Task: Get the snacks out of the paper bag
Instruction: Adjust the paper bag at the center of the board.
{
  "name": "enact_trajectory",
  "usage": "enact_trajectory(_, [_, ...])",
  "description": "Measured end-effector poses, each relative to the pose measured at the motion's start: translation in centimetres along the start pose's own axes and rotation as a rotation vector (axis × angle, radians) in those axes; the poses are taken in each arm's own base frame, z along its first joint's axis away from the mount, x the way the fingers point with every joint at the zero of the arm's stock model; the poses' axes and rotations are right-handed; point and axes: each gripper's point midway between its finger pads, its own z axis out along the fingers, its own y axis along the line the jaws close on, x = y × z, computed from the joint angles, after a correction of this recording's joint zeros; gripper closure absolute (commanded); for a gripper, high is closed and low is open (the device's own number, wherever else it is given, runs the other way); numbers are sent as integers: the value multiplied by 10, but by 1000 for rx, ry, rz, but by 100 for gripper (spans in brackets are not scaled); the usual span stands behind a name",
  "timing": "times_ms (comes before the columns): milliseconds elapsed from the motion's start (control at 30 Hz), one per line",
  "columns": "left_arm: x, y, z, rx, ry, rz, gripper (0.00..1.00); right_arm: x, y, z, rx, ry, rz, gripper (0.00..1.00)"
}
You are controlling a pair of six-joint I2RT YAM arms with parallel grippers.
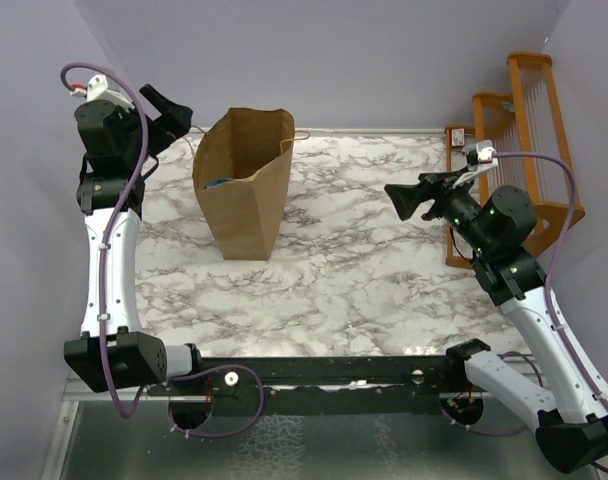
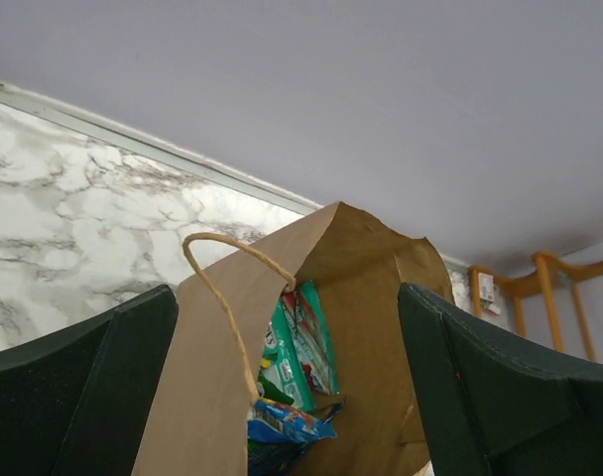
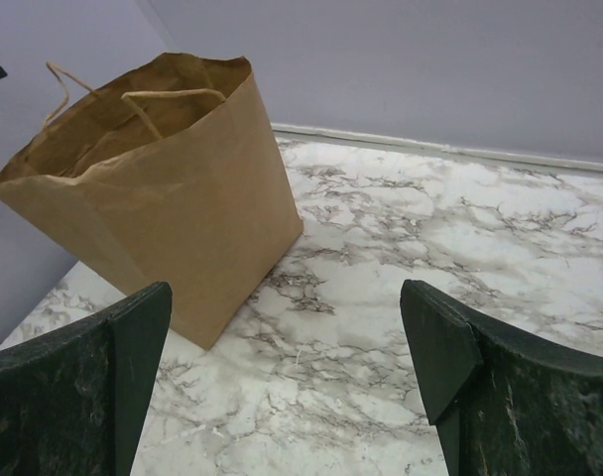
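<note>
The tall brown kraft paper bag (image 1: 246,195) stands upright on the marble desk (image 1: 364,280), with shiny teal and blue foil snack packets (image 2: 300,342) inside. Left claw (image 1: 169,108) is spread near its rim. Right claw (image 1: 406,198) is spread, well apart.

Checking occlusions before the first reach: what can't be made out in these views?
Snack count: left wrist shows only teal packets and a blue packet; the paper bag's wall hides the rest.
Right wrist: bag's near wall hides all contents.
Top external: right arm hides the orange rack's near end.
</note>
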Motion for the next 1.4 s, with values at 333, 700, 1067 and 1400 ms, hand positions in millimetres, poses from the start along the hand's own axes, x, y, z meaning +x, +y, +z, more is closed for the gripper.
enact_trajectory(333, [34,42,15,99,77,-247,23,-4,7,-2,-31,-13,-1,1])
enact_trajectory(700, [54,47,20,150,108,-258,36,-6,11,-1,-54,-20,2,1])
enact_trajectory(1067, [57,54,55,191,141,-339,51,-9,12,-2,-56,-30,0,1])
enact_trajectory(1400, [30,37,65,268,102,-363,79,-10,13,-2,-57,-33,-1,1])
